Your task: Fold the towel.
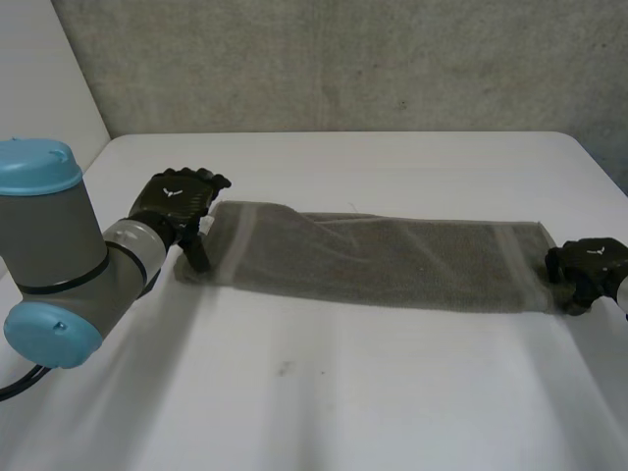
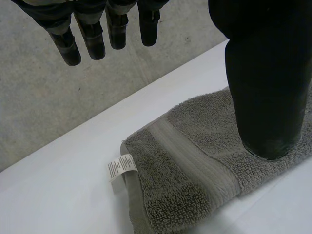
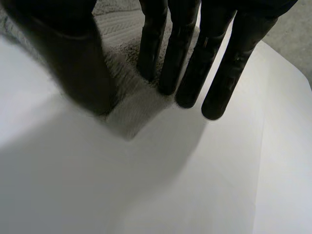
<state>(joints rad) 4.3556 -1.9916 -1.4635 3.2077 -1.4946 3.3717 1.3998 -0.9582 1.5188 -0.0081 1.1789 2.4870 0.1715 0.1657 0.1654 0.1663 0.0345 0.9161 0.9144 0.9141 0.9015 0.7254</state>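
Head view, near to far: left arm point(image 1: 54, 265) sits lower left, cut by the frame edge. Bare table point(image 1: 324, 412) runs across the bottom. The towel point(image 1: 392, 260) is a long grey strip lying flat across mid-frame, left to right. It has a woven band point(image 1: 235, 240) near each end and a slanted crease in its upper-left part.

Left hand point(image 1: 175, 201) is mid-left of frame, at the towel's left end. In the left wrist view its fingers point(image 2: 92, 39) are straight and well apart from the thumb point(image 2: 268, 87), so wide open w/ nothing held. Fingertips hang past the towel end, not over the cloth. Towel end lies under the thumb, thumb tip just beside the band. Tip touching the pile or just above it: can't tell. The end looks layered, more than one ply. White label point(image 2: 120, 167) sticks out at the end corner, on the fingers' side; print too small to read. The thumb blocks part of the towel.

Right hand point(image 1: 589, 265) is at the far right of frame, at the towel's right end by its lower corner, partly cut by the frame edge. In the right wrist view the fingers are straight and side by side, w/ the thumb set apart. The towel corner lies on the table between thumb tip and fingertips. Some fingertips are over cloth, the others over bare table. No pinch, nothing held. Tips touching the cloth: can't tell. Rest of the towel is partly hidden behind the hand.

Furthest back: the table's far edge, then a grey wall point(image 1: 343, 59) across the top of frame.
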